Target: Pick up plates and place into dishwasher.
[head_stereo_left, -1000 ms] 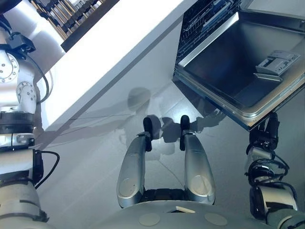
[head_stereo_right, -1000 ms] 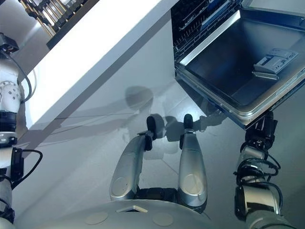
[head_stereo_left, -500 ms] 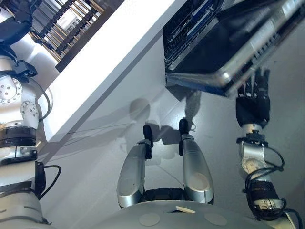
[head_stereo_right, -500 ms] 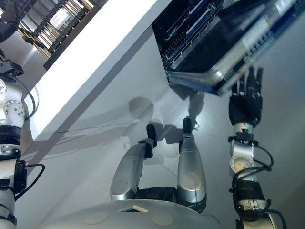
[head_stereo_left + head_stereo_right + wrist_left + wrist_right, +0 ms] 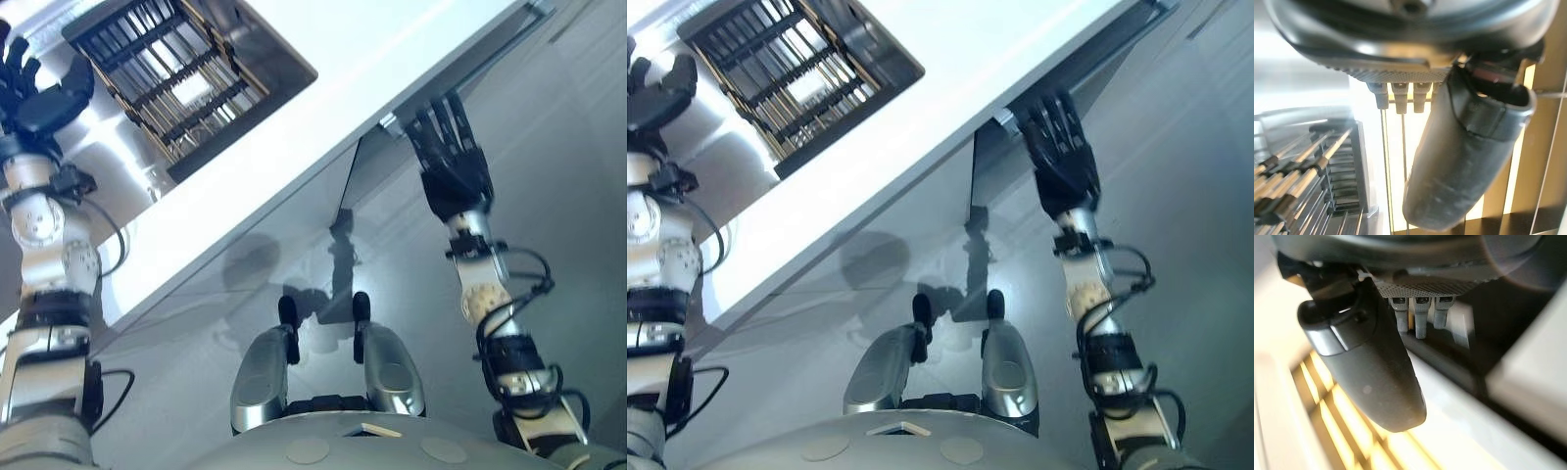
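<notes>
The right hand (image 5: 453,171) is reaching up with straight, slightly spread fingers. Their tips seem to be touching the top edge of the dishwasher (image 5: 991,171), just under the counter (image 5: 323,108). The left hand (image 5: 39,98) is hanging relaxed and empty, with the rack (image 5: 181,83) just beside it; whether plates are standing there I cannot tell. I am judging that the fingertips are risking getting trapped against the counter, or slipping off, because nothing is curling around the edge.

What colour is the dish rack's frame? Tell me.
Black; the dish rack shows best in the right eye view.
</notes>
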Tool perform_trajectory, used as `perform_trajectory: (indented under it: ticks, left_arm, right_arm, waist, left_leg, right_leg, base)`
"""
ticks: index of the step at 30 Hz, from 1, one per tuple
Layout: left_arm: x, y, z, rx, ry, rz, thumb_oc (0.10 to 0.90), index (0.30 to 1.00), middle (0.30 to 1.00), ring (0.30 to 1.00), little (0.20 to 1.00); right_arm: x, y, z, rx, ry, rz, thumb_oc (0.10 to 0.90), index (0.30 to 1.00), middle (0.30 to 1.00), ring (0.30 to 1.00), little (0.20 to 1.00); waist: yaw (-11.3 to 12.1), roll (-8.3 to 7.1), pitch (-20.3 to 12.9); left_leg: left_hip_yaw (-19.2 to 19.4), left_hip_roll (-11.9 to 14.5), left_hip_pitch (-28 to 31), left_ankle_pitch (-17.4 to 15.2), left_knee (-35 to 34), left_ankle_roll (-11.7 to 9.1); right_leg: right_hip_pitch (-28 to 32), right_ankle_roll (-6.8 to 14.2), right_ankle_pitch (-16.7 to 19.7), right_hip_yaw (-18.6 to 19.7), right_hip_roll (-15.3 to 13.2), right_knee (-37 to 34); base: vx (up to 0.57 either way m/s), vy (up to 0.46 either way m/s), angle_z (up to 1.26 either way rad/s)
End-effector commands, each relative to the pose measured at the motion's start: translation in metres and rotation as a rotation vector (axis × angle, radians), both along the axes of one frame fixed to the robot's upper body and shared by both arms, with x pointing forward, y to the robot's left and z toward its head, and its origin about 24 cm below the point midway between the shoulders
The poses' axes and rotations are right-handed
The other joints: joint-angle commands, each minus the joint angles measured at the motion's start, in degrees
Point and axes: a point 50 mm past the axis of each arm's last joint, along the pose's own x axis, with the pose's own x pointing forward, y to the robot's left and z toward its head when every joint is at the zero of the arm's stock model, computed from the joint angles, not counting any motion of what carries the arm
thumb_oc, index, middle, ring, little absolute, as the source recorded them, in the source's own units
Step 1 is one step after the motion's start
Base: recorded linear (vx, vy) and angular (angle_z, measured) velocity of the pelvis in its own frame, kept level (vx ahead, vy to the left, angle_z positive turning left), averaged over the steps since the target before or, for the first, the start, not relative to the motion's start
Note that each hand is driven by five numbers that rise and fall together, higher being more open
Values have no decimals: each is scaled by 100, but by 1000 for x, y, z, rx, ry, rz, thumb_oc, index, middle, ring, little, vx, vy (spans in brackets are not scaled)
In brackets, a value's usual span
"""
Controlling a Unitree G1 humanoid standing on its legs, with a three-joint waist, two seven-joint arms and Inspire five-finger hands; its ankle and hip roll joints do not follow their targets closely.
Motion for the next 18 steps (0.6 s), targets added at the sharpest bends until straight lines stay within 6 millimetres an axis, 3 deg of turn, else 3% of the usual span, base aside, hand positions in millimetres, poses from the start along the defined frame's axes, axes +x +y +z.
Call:
perform_trajectory:
  ticks: [1, 5, 9, 13, 15, 18]
  left_arm:
    - [-15, -8, -1, 57, -92, 30, 800, 900, 900, 900, 900]
    - [-16, -8, -7, 46, -65, 36, 800, 900, 900, 900, 900]
    - [-17, -12, -17, 40, -29, 39, 800, 900, 900, 900, 900]
    - [-15, -17, -25, 19, -2, 17, 800, 900, 900, 900, 900]
    - [-11, -19, -28, -11, 26, -17, 800, 900, 900, 900, 900]
    - [-4, -24, -39, -84, 113, -74, 800, 900, 900, 900, 900]
  right_arm:
    - [-2, -11, 31, -58, -178, -153, 800, 900, 900, 900, 900]
    - [-12, -20, 17, -65, -123, -307, 800, 900, 900, 900, 900]
    - [-27, -33, 19, -198, -76, -575, 800, 900, 900, 900, 900]
    - [-32, -46, 3, -296, 114, -701, 800, 900, 900, 900, 900]
    - [-35, -55, -23, -358, 333, -674, 800, 900, 900, 900, 900]
    - [-45, -62, -68, -417, 636, -503, 800, 900, 900, 900, 900]
  waist:
    - [-101, 115, -471]
    - [-95, 99, -692]
    - [-93, 97, -930]
    - [-82, 98, -1091]
    - [-60, 82, -1162]
    - [-2, 23, -1258]
  left_leg:
    - [311, -443, 574, -236, -702, 205]
    - [259, -426, 769, -201, -901, 198]
    - [214, -392, 923, -80, -1178, 144]
    - [163, -370, 1002, 71, -1428, 62]
    - [125, -360, 1006, 137, -1494, 10]
    - [86, -340, 1002, 171, -1510, -34]
  right_leg:
    - [-138, 112, -499, -31, 437, 531]
    - [36, 117, -477, -78, 477, 400]
    - [216, 128, -406, -87, 549, 175]
    - [349, 146, -331, -113, 602, -46]
    - [440, 148, -282, -156, 619, -203]
    - [554, 135, -211, -214, 631, -412]
  base:
    - [-9, -32, -3]
    - [-25, -22, -1]
    - [-45, -29, 0]
    - [-51, -14, -1]
    - [-63, -10, 1]
    - [-83, -16, 1]
